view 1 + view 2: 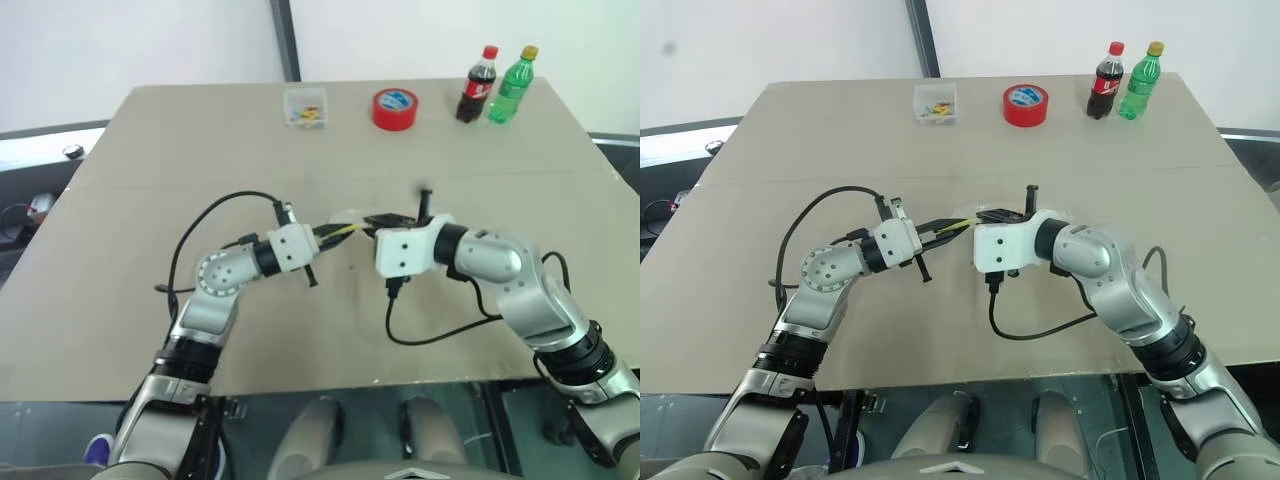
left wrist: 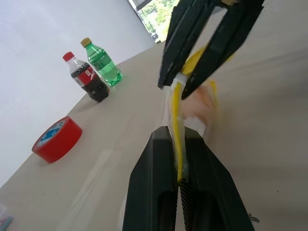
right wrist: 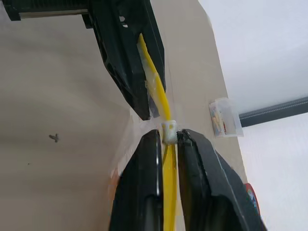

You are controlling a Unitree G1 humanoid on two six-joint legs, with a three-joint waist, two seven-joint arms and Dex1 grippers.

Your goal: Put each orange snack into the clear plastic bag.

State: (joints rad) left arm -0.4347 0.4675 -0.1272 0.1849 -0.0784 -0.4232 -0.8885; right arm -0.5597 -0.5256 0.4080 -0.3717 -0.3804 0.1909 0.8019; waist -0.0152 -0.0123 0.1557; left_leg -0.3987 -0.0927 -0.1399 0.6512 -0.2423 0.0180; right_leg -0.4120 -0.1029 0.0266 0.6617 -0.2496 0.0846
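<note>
Near the middle of the left eye view, the two arms meet over the tan table (image 1: 120,330). The left gripper (image 2: 179,180) comes in from the left side of the frame, and its two black fingers are pressed together on the yellow seal strip (image 2: 177,120) of the clear plastic bag (image 2: 202,108). The right gripper (image 3: 168,144) comes in from the right side, and its fingers are likewise clamped on the same yellow strip, right at a small white slider piece (image 3: 169,129) on the seal. The two grippers sit just beside each other along the strip, so that the bag is held between them above the table surface.

In the left wrist view, the crinkly bag hangs by the yellow strip, and a blurred pale orange shape (image 2: 201,98) shows through the plastic. It may be one of the orange snacks, but the view is too soft to be sure.

Along the upper edge of the table in the left eye view, well apart from the grippers, stand four things. A small clear box (image 1: 304,107) with coloured bits is upper middle left. A red tape roll (image 1: 394,108) is beside it toward the right. A cola bottle (image 1: 477,85) and a green bottle (image 1: 512,86) stand together at the upper right.
</note>
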